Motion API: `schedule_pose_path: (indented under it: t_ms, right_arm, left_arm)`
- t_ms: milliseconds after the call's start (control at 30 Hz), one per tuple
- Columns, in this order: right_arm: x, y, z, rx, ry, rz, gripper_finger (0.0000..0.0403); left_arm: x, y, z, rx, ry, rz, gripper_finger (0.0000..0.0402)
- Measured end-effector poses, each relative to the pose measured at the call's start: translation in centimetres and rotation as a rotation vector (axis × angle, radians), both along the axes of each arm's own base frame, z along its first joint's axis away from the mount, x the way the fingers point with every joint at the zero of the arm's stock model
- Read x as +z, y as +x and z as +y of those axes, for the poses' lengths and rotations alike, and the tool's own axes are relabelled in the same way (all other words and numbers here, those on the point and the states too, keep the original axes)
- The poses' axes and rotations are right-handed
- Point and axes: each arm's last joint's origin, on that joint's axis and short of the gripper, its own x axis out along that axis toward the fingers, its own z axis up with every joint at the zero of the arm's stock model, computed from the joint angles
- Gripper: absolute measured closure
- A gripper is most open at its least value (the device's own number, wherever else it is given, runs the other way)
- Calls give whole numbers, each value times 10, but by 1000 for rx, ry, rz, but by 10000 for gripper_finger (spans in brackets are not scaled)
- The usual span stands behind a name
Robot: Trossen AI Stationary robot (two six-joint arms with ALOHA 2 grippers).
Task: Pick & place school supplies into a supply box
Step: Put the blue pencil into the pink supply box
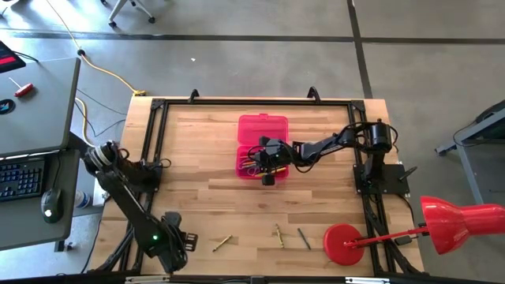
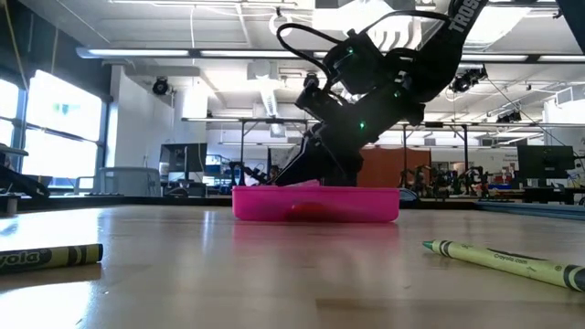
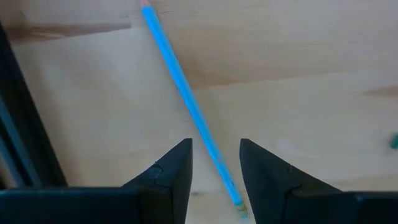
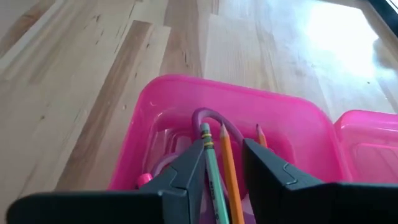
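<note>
Jaws of the right gripper point(image 4: 216, 163) stand narrowly parted directly over the supply box point(image 4: 186, 106), and we see a green pencil point(image 4: 211, 163) between them, its long axis running along the fingers into the tray.

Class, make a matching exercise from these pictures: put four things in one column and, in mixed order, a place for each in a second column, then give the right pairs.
Things:
1. blue pencil
2. right gripper
3. red lamp
4. keyboard

Places:
A. on the side desk
B. over the pink box
C. at the table's right near corner
D. between the left gripper's fingers

Pairs: 1-D, 2-B, 3-C, 4-A
</note>
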Motion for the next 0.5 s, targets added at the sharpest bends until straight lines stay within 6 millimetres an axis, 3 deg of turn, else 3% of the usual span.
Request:
schedule_pose_path:
  t_ms: [500]
  right_arm:
    - [0,0,2,34,66,-4,315]
  left_arm:
    - [-34,7,-12,22,35,62,236]
